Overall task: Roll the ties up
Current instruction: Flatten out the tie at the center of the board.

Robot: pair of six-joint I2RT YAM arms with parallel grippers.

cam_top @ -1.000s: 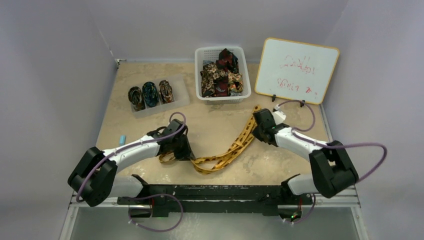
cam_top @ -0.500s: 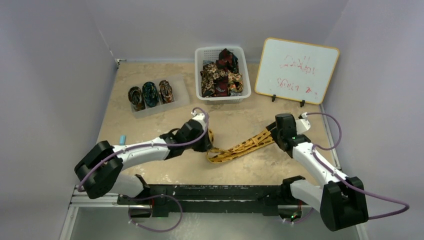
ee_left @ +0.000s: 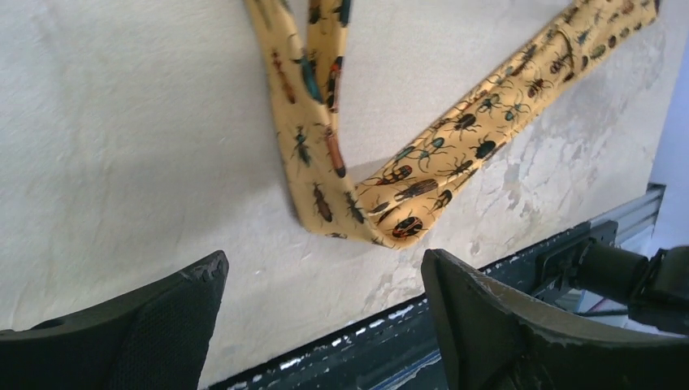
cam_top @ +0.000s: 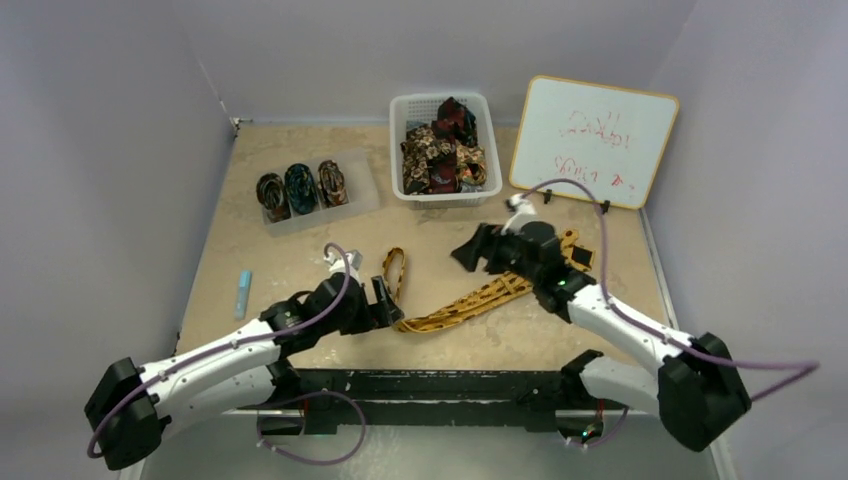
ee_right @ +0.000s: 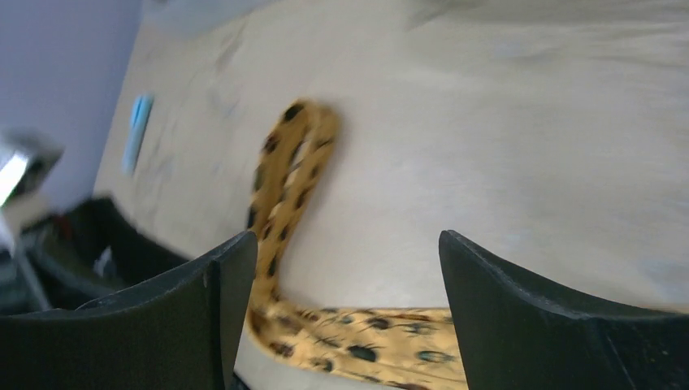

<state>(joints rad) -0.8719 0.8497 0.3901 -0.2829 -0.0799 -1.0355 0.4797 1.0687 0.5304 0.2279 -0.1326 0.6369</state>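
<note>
A golden-yellow tie point(cam_top: 470, 300) with a beetle print lies loose on the table, bent into a V. Its narrow end loops up at the left point(cam_top: 395, 262) and the long part runs right toward the whiteboard. My left gripper point(cam_top: 385, 302) is open just left of the bend, holding nothing. In the left wrist view the fold point(ee_left: 382, 215) lies ahead of the open gripper point(ee_left: 322, 268). My right gripper point(cam_top: 472, 250) hovers open above the tie's middle. The blurred right wrist view shows the tie point(ee_right: 366, 333) below the open gripper point(ee_right: 345, 244). More ties point(cam_top: 440, 150) fill the basket.
A white basket point(cam_top: 400, 110) stands at the back centre. A clear tray point(cam_top: 360, 190) at the back left holds three rolled ties point(cam_top: 300, 188). A whiteboard point(cam_top: 593, 140) leans at the back right. A small blue item point(cam_top: 243, 292) lies at the left. The black rail point(cam_top: 430, 385) runs along the near edge.
Both grippers have opened and let go of the yellow tie, which now lies on the table. The left gripper rose a little; the right gripper swung left over the tie.
</note>
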